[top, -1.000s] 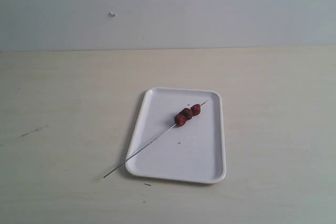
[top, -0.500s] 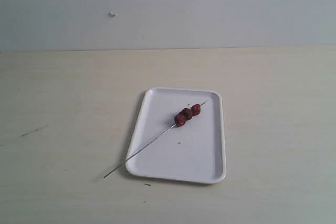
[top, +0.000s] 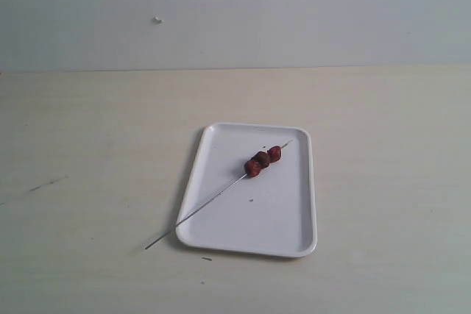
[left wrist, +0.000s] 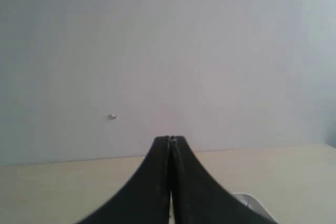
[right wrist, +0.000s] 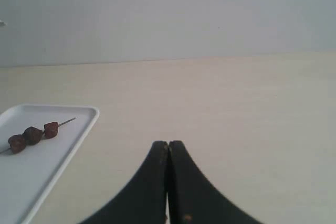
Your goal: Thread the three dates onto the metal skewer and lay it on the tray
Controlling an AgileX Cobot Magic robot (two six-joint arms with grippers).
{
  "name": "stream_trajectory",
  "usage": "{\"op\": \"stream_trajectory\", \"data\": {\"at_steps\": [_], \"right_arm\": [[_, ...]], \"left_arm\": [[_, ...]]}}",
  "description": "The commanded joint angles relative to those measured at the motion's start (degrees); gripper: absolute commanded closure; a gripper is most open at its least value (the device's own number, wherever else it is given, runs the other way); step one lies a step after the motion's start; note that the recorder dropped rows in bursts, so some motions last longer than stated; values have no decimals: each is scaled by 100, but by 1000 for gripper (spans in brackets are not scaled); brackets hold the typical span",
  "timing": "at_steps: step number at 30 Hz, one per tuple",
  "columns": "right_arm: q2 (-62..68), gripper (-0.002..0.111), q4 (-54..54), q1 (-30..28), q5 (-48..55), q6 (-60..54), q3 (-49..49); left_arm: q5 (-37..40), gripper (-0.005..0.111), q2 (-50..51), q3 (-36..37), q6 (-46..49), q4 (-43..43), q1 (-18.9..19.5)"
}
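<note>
The white tray (top: 272,226) lies on the table, a little right of the middle. Across it rests the thin metal skewer (top: 210,205), its lower end sticking out over the tray's near left rim onto the table. The three dates (top: 263,159) sit threaded in a row near the skewer's far end. In the right wrist view the tray (right wrist: 79,135) and the dates (right wrist: 32,135) show off to one side. My right gripper (right wrist: 168,143) is shut and holds nothing. My left gripper (left wrist: 170,138) is likewise shut and empty. Neither arm shows in the exterior view.
The pale wooden table (top: 88,145) runs back to a plain grey wall (top: 294,12) with a small white mark (top: 157,20). A few dark scuffs (top: 45,183) mark the tabletop at the left. A corner of the tray (left wrist: 252,203) peeks past the left fingers.
</note>
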Motion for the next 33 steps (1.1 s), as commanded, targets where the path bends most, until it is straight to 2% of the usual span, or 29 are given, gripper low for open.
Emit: {"op": "stream_trajectory", "data": {"at_steps": [1, 4, 6, 7, 8, 12, 16, 19, 23, 26, 31, 33], "right_arm": [[-33, 108, 0, -34, -20, 22, 32], [-33, 108, 0, -34, -20, 22, 32], [-33, 108, 0, -34, -20, 22, 32], [-33, 108, 0, -34, -20, 22, 32], [-33, 108, 0, -34, -20, 22, 32], [-33, 108, 0, -34, -20, 22, 32], [-33, 108, 0, -34, -20, 22, 32], [-33, 108, 0, -34, -20, 22, 32], [-33, 108, 0, -34, -20, 22, 32], [-33, 108, 0, -34, -20, 22, 32], [-33, 108, 45, -34, -20, 22, 32], [-33, 108, 45, -34, -20, 22, 32]], "left_arm": [[-23, 107, -29, 38, 8, -23, -35], [-23, 107, -29, 38, 9, 34, -35], [59, 107, -29, 77, -176, 446, 0], [101, 107, -29, 137, -707, 964, 149], [56, 107, -29, 242, -1535, 1459, 354], [-12, 107, -16, 608, -3802, 2798, 1257], [658, 107, -16, 832, -5700, 4553, 2299], [1242, 107, -16, 832, -6211, 5120, 2899], [2187, 107, -27, 851, -6759, 6443, 3362], [2407, 107, -27, 851, -7062, 7148, 3566], [2534, 107, -27, 851, -7062, 7970, 3812], [2805, 107, -27, 851, -7062, 8274, 3868]]}}
